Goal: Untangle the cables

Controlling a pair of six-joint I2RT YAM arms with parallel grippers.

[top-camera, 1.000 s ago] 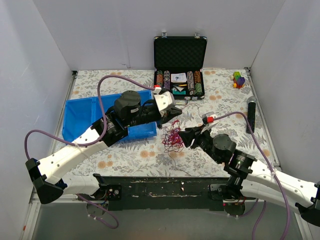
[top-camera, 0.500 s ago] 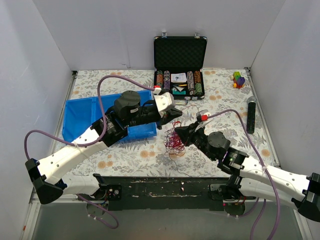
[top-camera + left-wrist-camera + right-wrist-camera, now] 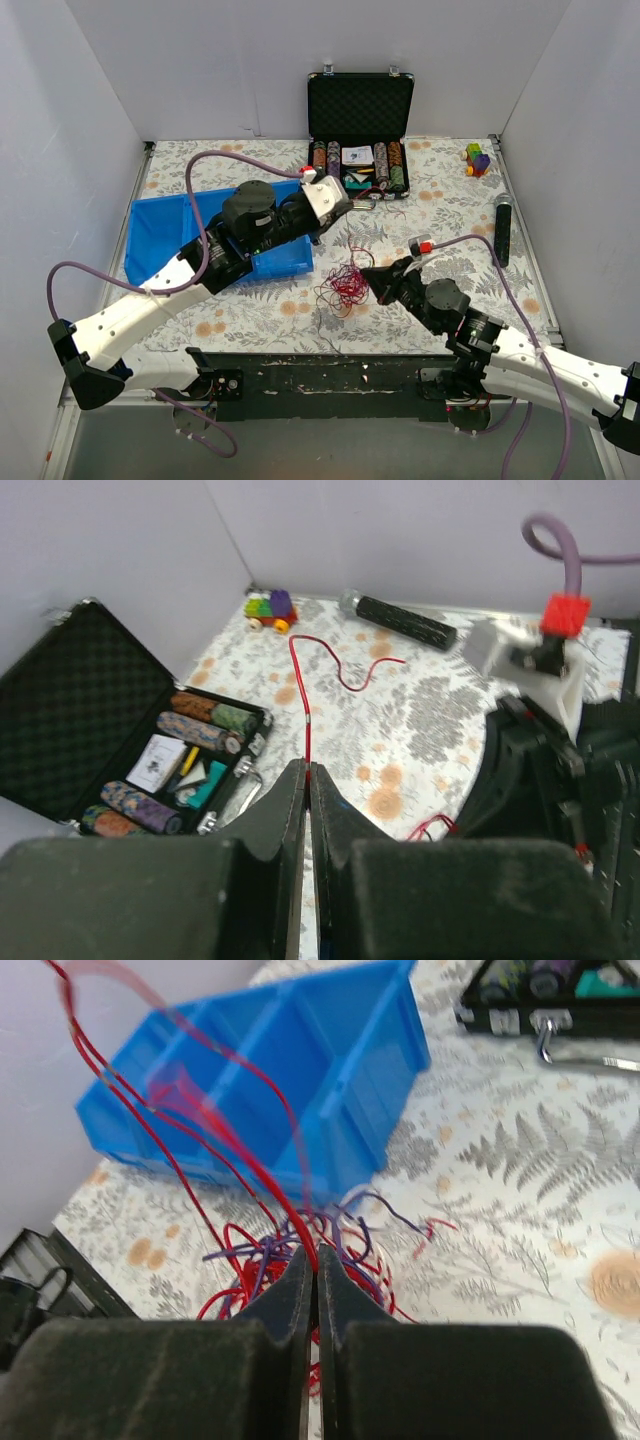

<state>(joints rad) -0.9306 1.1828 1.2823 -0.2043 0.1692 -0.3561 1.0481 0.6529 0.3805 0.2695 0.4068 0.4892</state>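
Note:
The cables are a loose tangle (image 3: 341, 286) of thin red, purple and white strands on the floral table, between the two arms. My left gripper (image 3: 349, 207) is raised beyond the tangle, shut on a single red cable (image 3: 303, 705) that runs away from its tips (image 3: 307, 770) and curls across the table. My right gripper (image 3: 368, 279) sits at the tangle's right edge. Its jaws (image 3: 317, 1260) are shut on a red strand (image 3: 270, 1195) that rises out of the tangle (image 3: 250, 1253).
A blue compartment bin (image 3: 160, 240) lies under the left arm, also close to the left of the tangle (image 3: 300, 1050). An open black chip case (image 3: 360, 110) stands at the back. Toy blocks (image 3: 477, 158) and a black handle (image 3: 503, 228) lie at the right.
My right gripper went from open to shut on a red strand at the tangle, which shifted slightly toward the near edge. The left gripper drew back a little, still shut on its red cable.

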